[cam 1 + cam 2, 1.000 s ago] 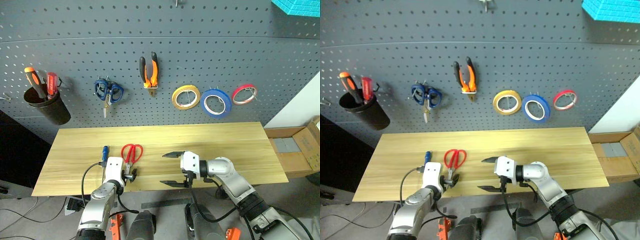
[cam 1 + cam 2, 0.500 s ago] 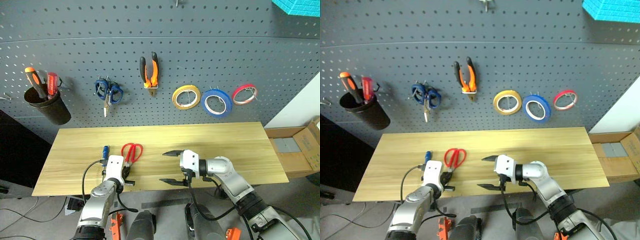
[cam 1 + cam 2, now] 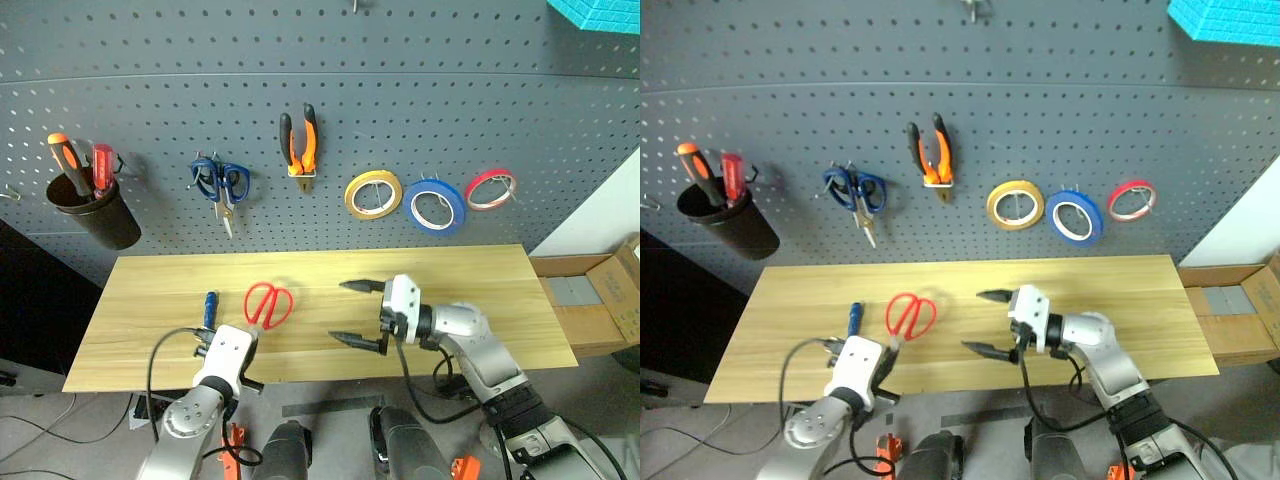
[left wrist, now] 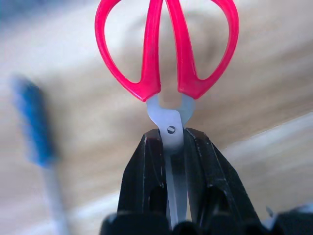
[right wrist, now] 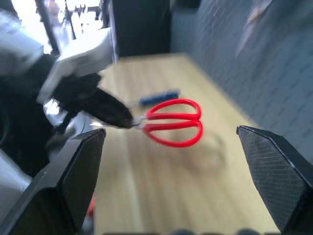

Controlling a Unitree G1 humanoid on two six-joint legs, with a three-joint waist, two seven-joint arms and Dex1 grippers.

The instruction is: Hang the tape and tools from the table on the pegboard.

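The desk point(image 3: 450, 275) is light yellowish wood with visible grain and a smooth, faintly satin top. The red-handled scissors point(image 4: 166, 58) have glossy plastic loops and bare steel blades with a small rivet. The left gripper point(image 4: 168, 188) has matt black fingers point(image 4: 142, 176). The pegboard point(image 3: 420, 90) is matt dark grey, perforated, with thin metal hooks point(image 3: 10, 192).

Red-handled scissors point(image 3: 268, 304) lifted by blades; blue screwdriver point(image 3: 210, 306) flat on table point(image 3: 480, 275).
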